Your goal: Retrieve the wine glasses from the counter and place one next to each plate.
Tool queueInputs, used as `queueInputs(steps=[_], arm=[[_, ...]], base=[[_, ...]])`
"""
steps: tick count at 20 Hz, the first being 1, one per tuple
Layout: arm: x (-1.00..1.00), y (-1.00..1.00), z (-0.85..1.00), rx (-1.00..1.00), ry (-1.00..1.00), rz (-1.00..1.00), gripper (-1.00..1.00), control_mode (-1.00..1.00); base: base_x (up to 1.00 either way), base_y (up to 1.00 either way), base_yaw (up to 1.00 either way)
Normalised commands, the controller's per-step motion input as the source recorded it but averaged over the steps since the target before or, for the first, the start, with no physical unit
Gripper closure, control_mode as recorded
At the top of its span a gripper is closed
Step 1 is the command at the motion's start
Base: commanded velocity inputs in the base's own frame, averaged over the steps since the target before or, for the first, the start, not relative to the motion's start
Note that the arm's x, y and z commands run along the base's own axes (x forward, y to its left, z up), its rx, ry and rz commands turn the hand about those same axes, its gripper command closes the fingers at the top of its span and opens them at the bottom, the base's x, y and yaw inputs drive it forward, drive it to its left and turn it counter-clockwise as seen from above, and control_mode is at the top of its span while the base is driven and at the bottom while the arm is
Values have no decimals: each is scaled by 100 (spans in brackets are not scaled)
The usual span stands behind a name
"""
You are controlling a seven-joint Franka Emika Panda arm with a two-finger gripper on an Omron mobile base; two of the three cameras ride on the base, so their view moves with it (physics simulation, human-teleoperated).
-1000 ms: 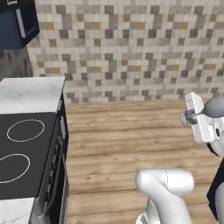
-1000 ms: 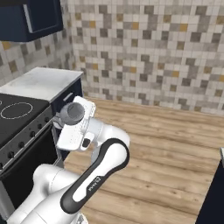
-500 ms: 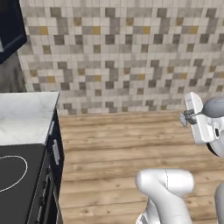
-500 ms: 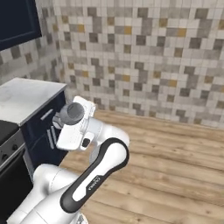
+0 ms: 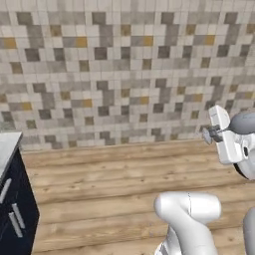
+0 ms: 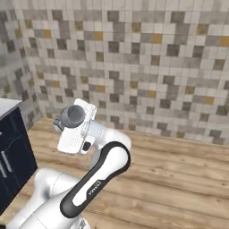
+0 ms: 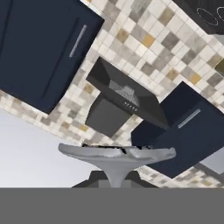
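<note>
One wine glass [image 7: 117, 157] sits clamped between my gripper [image 7: 114, 183] fingers, pinched at the thin stem just under the foot, which spreads directly beyond the tips. I judge it light, smooth, slippery and fragile; the stem is the proper hold. Beyond it I see range hood [image 7: 124, 94] and navy cabinets [image 7: 41, 48].

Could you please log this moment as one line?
gripper: shut on smoky-grey stemmed wine glass | arm: raised over wooden floor | ahead: mosaic-tiled wall
</note>
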Motion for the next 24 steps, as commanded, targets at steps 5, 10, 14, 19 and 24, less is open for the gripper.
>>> queueInputs(steps=[5,10,14,19,24], arm=[[0,0,0,0,0,0,100,100],[0,0,0,0,0,0,100,100],[0,0,0,0,0,0,100,100],[0,0,0,0,0,0,100,100],[0,0,0,0,0,0,100,100]], base=[[67,-91,-53],[43,-53,-72],[49,-42,-73],[31,-13,-85],[9,7,-100]])
